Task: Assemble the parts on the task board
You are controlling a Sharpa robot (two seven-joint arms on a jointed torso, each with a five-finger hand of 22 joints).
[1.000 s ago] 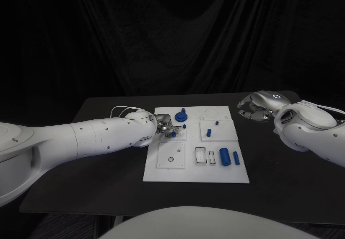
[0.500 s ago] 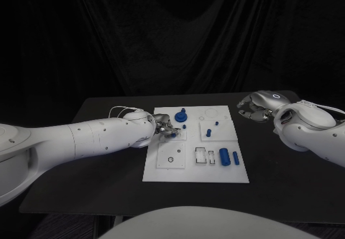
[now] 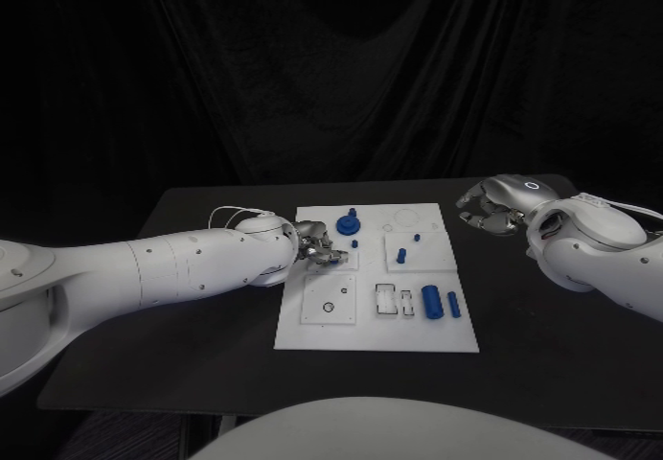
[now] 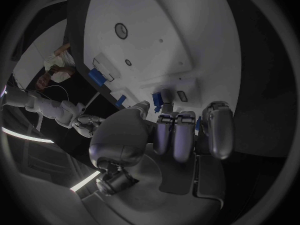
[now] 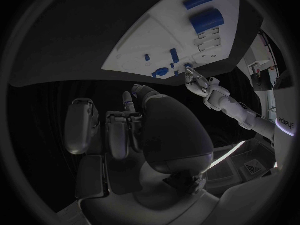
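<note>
Your left hand sits over the far-left part of the task board, fingers curled in together; whether they pinch anything you cannot tell, though the left wrist view shows a small blue part right at the fingertips. Just beyond that hand stands a blue knob-like part, and past it, toward the board's middle, a small blue peg. Farther along lie a thick blue cylinder and a thin blue rod, side by side. Your right hand hangs well apart, off the board's far-right corner, fingers curled in on nothing.
</note>
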